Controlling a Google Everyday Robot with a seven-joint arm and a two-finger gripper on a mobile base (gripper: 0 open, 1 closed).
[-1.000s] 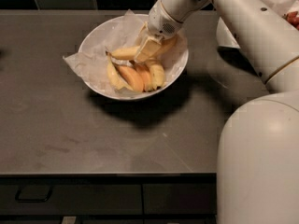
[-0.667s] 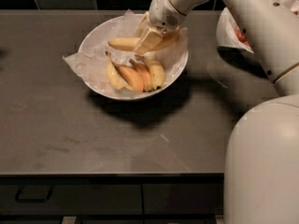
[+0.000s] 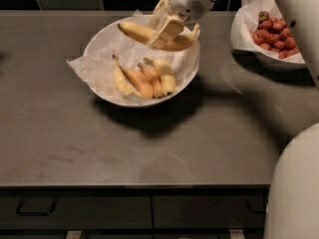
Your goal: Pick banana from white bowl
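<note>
The white bowl, lined with crinkled white paper, stands on the dark counter at the back middle. A bunch of shorter yellow and orange bananas lies in it. My gripper is above the bowl's far right part, shut on the long pale-yellow banana. The banana hangs in the air above the bowl, lying across from left to right, with its ends sticking out on both sides of the fingers.
A second white paper-lined bowl with red strawberries stands at the back right. My white arm and base fill the right side. Dark drawers with handles run below the counter's front edge.
My gripper has risen with the long banana, lifting it out of the bowl. The bunched bananas stay in the bowl.
</note>
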